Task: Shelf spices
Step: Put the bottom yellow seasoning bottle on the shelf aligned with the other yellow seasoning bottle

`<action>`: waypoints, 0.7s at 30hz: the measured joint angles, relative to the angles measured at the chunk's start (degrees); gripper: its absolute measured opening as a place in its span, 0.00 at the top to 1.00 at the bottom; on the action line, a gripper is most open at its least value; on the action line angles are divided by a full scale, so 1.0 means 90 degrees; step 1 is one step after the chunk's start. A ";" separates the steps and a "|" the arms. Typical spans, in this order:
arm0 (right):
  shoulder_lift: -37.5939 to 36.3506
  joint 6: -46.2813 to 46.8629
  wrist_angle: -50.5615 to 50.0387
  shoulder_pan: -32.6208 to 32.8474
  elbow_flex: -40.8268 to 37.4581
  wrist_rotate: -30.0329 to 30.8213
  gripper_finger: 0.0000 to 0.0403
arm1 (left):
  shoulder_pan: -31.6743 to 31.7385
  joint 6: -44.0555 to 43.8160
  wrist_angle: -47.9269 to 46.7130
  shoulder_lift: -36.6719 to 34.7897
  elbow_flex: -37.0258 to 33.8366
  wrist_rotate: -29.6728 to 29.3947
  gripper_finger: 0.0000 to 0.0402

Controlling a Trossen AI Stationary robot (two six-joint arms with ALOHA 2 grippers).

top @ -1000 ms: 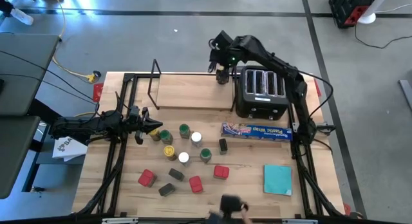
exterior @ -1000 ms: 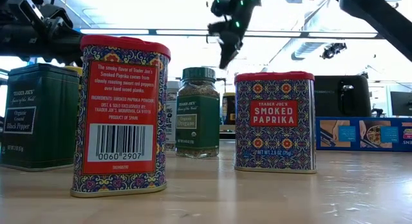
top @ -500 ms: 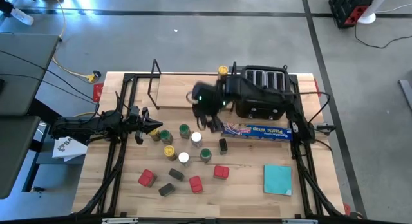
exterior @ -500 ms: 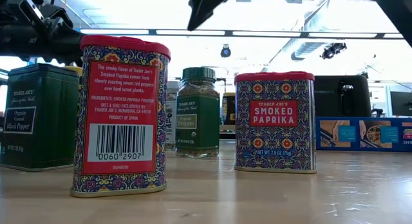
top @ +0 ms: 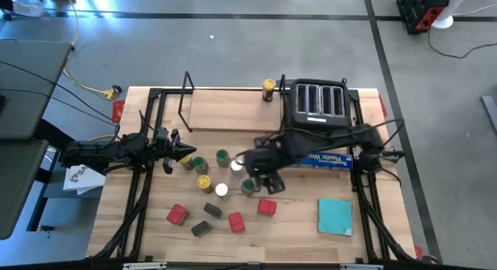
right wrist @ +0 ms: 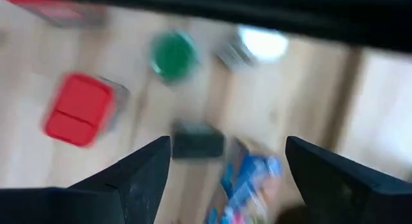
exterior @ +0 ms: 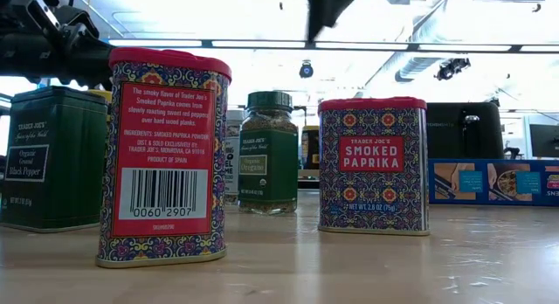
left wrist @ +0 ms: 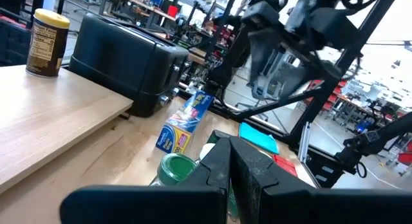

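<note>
High view: the right pincer (top: 260, 177) hangs released, fingers spread, over the spices (top: 221, 191) in the middle of the surface (top: 303, 219); beneath it lie a dark tin (right wrist: 198, 141), a green-lidded jar (right wrist: 172, 53), a white-lidded jar (right wrist: 261, 44) and a red tin (right wrist: 78, 109) — none touched; the cluster mixes round jars with yellow, green and white lids and red and dark rectangular tins; one yellow-lidded jar (top: 269, 89) stands on the light-wood shelf (top: 225, 107) beside the toaster (top: 317, 107); the left pincer (top: 186, 152) — clenched, grasping nothing — rests at the cluster's left edge.
</note>
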 joint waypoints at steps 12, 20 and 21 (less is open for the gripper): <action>-0.2954 0.2141 0.3191 0.0389 -0.4048 0.0741 0.25 | 0.0000 0.0001 -0.0005 -0.0002 0.0002 -0.0005 0.99; -0.2697 0.1143 0.7723 0.0207 -0.5837 -0.0803 0.25 | 0.0002 -0.0002 0.0069 0.0000 0.0000 -0.0434 0.99; -0.2563 0.0931 0.8251 0.0176 -0.5893 -0.0942 0.25 | 0.0002 -0.0005 0.0086 -0.0002 0.0002 -0.0499 0.99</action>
